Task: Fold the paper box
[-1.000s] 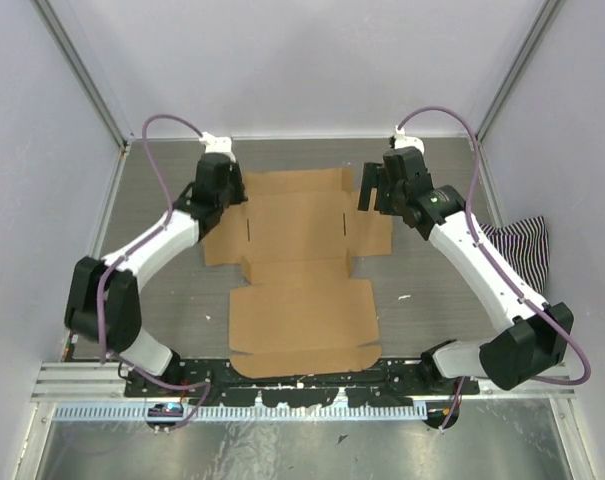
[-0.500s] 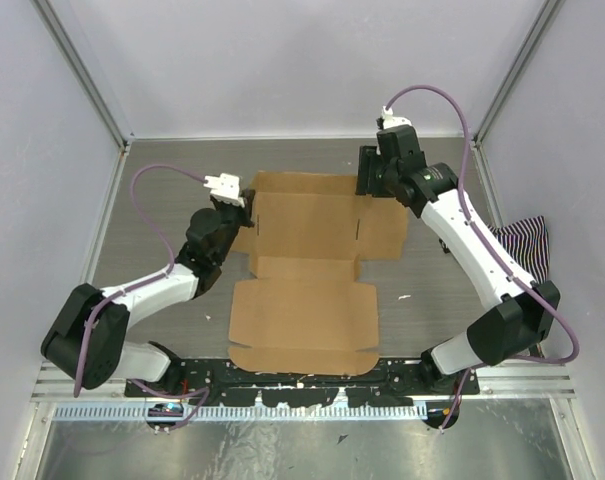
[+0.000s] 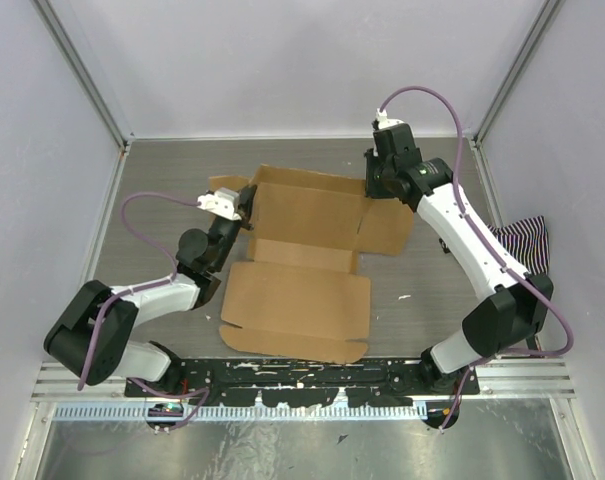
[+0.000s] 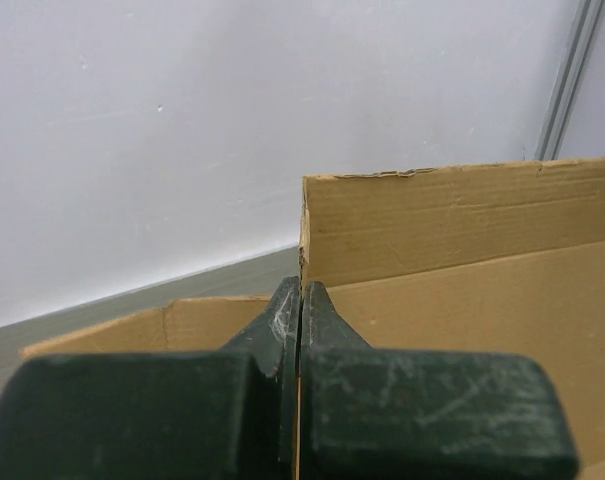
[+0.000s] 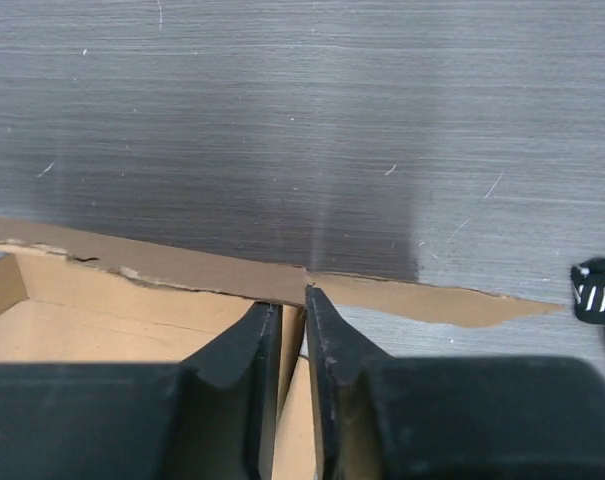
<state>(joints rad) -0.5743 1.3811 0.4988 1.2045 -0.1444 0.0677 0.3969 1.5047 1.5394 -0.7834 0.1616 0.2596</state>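
Pinching, left gripper [image 4: 300,292]: is squeezing the paper box [image 3: 302,300] at its far-left wall, jaws together.
Right gripper [image 5: 293,305]: is clasping the far-right wall, jaws nearly together.

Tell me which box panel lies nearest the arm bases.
The wide front panel of the paper box, untouched. The left gripper and right gripper instead pinch the corners of the raised far wall.

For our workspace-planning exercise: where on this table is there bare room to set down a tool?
Free: the table strip between the back wall and the paper box, and the patch between its near flap and the right arm. Crowded: the box's far corners, where left gripper and right gripper pinch it.
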